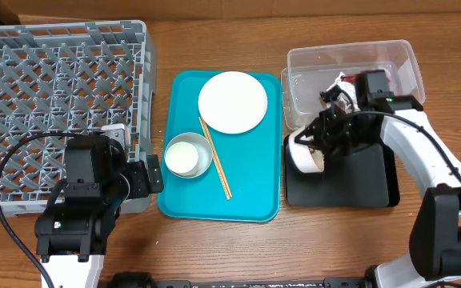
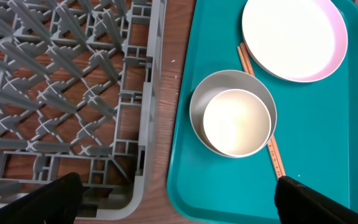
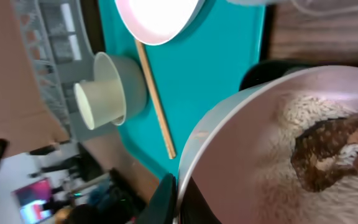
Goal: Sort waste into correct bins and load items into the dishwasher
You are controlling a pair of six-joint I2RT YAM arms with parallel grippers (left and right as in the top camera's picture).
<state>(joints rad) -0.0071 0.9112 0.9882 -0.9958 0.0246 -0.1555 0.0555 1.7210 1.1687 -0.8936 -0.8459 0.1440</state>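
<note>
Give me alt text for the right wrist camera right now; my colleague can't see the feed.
The right gripper clamps the rim of a tilted bowl holding white rice grains and a brown food scrap. Behind it, the teal tray carries a white plate, chopsticks and a cup nested in a grey bowl.

Overhead: looks straight down from well above, taking in everything from dish rack (image 1: 54,80) to clear tub (image 1: 350,64). Left wrist: looks down, close, on rack edge and teal tray (image 2: 328,137). Right wrist: sits very near a bowl (image 3: 247,155), tilted, facing across the same tray. Shared by all three: white plate (image 1: 232,102) and chopsticks (image 1: 214,160).
</note>
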